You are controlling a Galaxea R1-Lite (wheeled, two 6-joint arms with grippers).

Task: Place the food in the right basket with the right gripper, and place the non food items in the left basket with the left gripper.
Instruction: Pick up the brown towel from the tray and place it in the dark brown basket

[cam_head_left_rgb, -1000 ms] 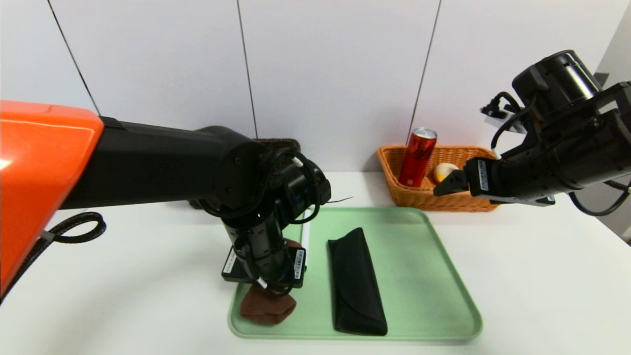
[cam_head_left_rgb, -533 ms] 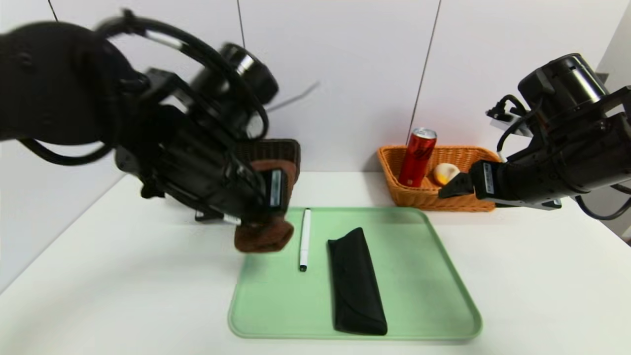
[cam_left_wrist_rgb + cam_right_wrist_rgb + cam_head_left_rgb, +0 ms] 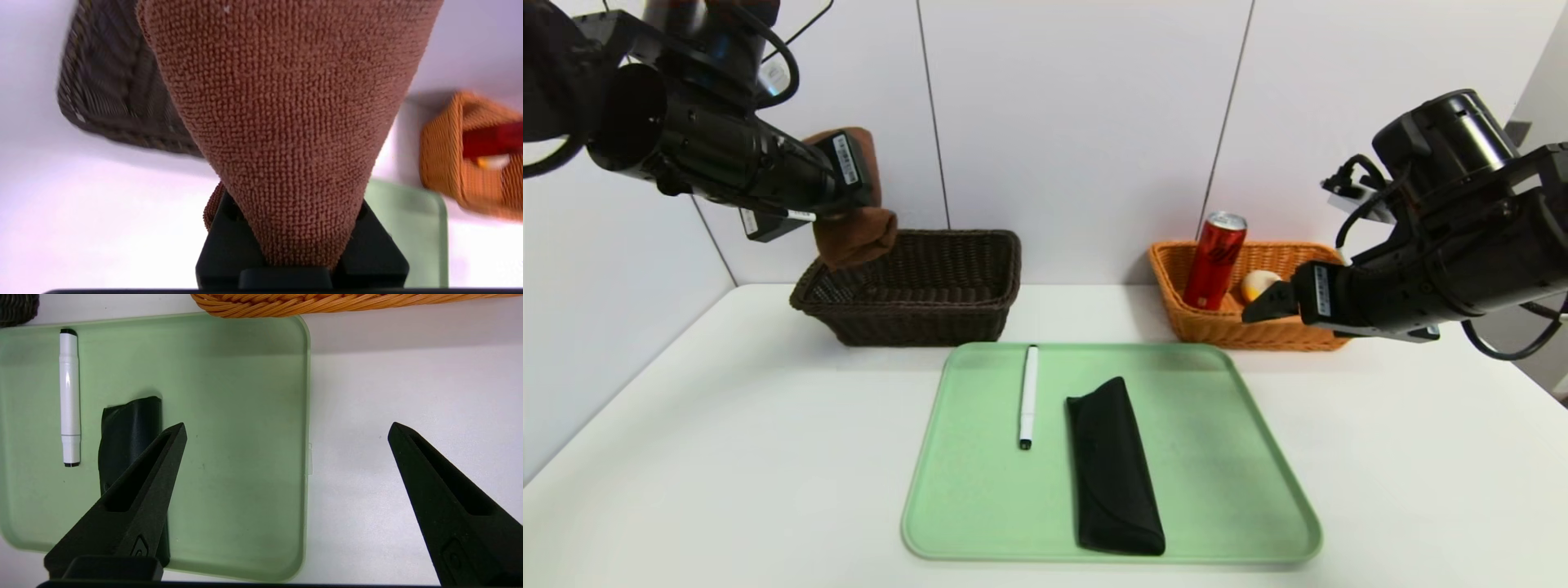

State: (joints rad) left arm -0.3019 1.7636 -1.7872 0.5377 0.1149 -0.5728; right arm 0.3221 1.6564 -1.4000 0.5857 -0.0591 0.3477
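Head view gives us a white worktop [image 3: 727, 457] against pale wall panels [image 3: 1078, 122]; on it lies a green tray [image 3: 1217, 457] carrying a white marker pen [image 3: 1029, 396] and a black soft case [image 3: 1112, 465]; behind, the dark brown basket [image 3: 915, 314] sits left, the orange-tan basket [image 3: 1241, 331] right with a red can [image 3: 1214, 260] and a pale bun [image 3: 1258, 285] inside; we cannot read the can's writing; the left gripper [image 3: 849, 192], jaws pinching a brown towel [image 3: 854, 233], hangs above the dark basket's left end; the right gripper [image 3: 1270, 304] hovers before the orange-tan basket, jaws spread, each bearing a barcode sticker.

Nubbly cloth towel [image 3: 854, 229], woven wicker baskets [image 3: 915, 290], smooth matt tray [image 3: 1241, 457].
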